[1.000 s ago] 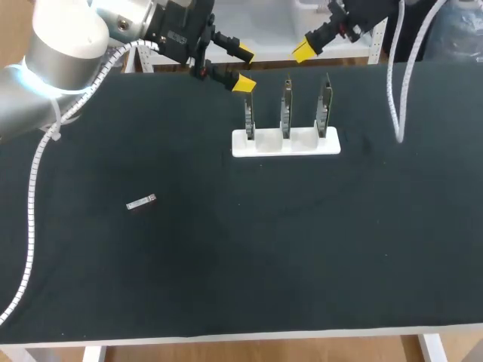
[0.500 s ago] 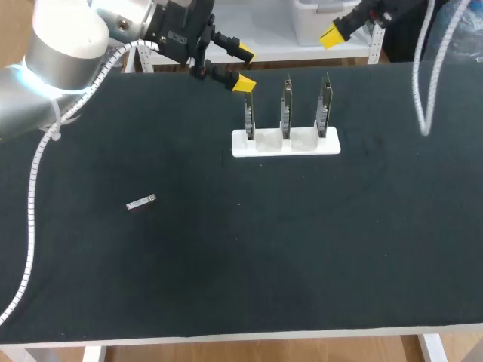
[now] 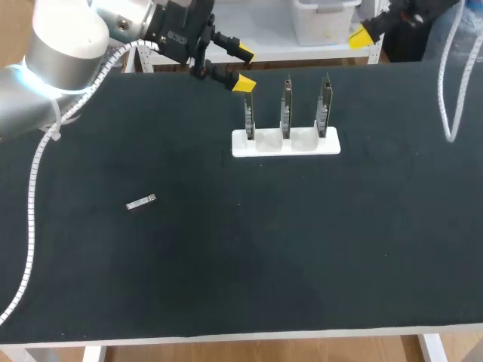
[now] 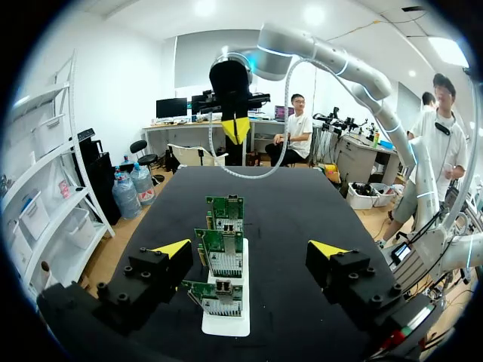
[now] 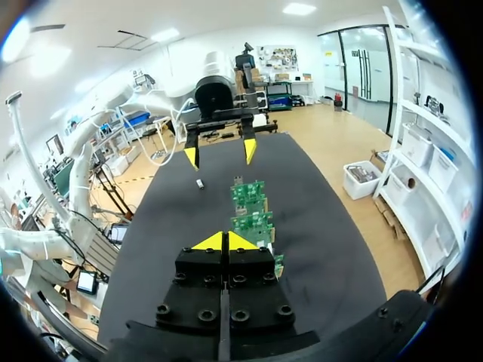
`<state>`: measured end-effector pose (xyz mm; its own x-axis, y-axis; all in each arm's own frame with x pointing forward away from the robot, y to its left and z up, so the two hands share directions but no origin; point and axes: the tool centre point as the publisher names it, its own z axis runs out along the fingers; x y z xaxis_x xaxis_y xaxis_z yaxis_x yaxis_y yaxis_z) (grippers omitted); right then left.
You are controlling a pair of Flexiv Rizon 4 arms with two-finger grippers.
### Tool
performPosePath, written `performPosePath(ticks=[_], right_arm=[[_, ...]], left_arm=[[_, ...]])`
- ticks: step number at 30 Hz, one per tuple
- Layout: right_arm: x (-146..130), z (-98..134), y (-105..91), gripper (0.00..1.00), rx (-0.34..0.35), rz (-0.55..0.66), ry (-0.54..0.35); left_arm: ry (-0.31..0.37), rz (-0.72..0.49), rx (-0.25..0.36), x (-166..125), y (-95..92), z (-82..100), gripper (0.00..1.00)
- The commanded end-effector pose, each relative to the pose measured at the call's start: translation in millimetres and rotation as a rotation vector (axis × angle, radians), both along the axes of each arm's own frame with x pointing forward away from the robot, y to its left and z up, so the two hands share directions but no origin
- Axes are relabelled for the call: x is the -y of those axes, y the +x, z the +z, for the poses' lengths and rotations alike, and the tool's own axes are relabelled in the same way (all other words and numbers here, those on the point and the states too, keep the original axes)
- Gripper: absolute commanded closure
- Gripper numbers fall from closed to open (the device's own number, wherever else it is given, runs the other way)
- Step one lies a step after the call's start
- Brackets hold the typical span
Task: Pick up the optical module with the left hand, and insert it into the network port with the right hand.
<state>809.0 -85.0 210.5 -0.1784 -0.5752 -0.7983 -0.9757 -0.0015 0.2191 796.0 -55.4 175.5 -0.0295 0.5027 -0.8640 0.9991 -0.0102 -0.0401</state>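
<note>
Optical module (image 3: 141, 203) lies unpicked on the table (image 3: 226, 264), well apart from my wide-open left gripper (image 3: 243, 68); my right gripper (image 5: 225, 241) is closed and empty.

No readable text, labels, numbers on network cards (image 3: 286, 107) or optical module (image 3: 141, 203).

Recorded: plain matte black on table (image 3: 226, 264); white on base (image 3: 285, 146); green with silver ports on cards (image 4: 224, 256); dull silver on module (image 3: 140, 203); bright yellow at tips of left gripper (image 3: 243, 68) and right gripper (image 5: 224, 241), black on bodies; silver-grey on left arm (image 3: 64, 45); white, ribbed, on cable (image 3: 31, 211).
</note>
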Motion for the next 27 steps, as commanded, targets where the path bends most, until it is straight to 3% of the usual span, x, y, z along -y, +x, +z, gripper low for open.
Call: performPosePath(ticks=[1, 11, 27], right_arm=[[8, -2, -19.7, 1.0, 0.064, -0.094, -0.01], [21, -15, -24.6, 1.0, 0.08, -0.081, -0.052], [32, -26, -19.9, 1.0, 0.058, -0.088, -0.039]], left_arm=[[0.001, -0.002, 0.0, 0, 0.9, -0.1, 0.0], [0.001, -0.002, 0.0, 0, 0.9, -0.1, 0.0], [0.001, -0.002, 0.0, 0, 0.9, -0.1, 0.0]])
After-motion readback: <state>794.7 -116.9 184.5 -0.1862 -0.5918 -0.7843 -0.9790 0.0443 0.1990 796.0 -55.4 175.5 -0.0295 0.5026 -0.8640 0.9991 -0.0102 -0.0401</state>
